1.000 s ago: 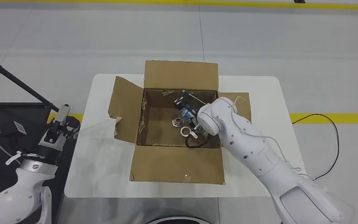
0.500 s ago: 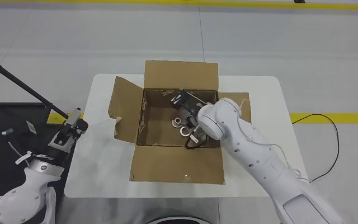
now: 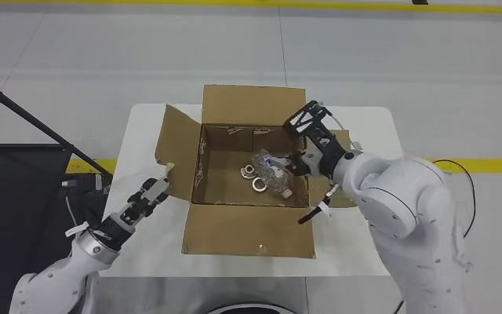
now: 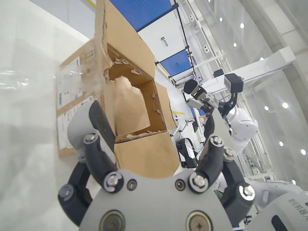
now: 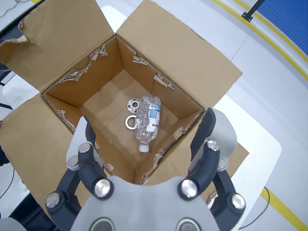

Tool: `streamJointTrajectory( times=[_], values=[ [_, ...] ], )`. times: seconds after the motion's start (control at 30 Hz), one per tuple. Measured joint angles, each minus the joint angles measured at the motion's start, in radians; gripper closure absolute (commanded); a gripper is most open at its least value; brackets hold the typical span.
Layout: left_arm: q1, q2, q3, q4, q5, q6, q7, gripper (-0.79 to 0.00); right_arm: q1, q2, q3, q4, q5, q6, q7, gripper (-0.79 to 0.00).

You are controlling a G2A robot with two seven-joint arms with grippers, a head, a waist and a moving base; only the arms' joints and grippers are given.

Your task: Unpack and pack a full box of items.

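We see the cardboard box (image 3: 223, 179) standing open in the middle of the white desk (image 3: 145, 129), with its four flaps spread toward 12, 3, 6 and 9 o'clock. On the box floor a crumpled clear plastic bottle (image 3: 276, 174) lies on its side toward 3 o'clock, its white cap pointing to about 5 o'clock. Just beside it, on its 9 o'clock side, lie two metal rings: a flange (image 3: 249, 169) with small holes, and a plain washer (image 3: 258, 184) at the flange's 5 o'clock.

The right gripper (image 3: 304, 119) hangs above the box near its 2 o'clock corner. In the right wrist view we look straight down into the box, and the gripper's fingers (image 5: 207, 126) stand wide apart with nothing between them.

The left gripper (image 3: 154, 192) sits low over the desk at 9 o'clock from the box, close to the torn flap (image 3: 176, 153) on that side. Its fingers (image 4: 99, 114) are spread and empty; it seems just clear of the cardboard, though we cannot be sure.
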Motion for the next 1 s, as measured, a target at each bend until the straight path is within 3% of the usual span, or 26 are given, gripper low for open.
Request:
streamJointTrajectory(
  times=[0.43,0.67,1.0],
  values=[
    [-0.035,0.01,0.153,-0.015,0.108,0.029,0.014,-0.785,-0.033,0.005,0.043,-0.01,0.0,0.001,-0.006,-0.785],
    [-0.083,0.015,0.243,-0.013,0.179,0.068,0.022,-0.785,-0.171,0.023,0.241,-0.006,0.144,-0.008,-0.132,-0.785],
    [-0.153,0.02,0.311,0.049,0.178,0.171,0.033,-0.785,-0.269,0.047,0.42,0.109,0.3,-0.051,-0.137,-0.785]
  ],
)
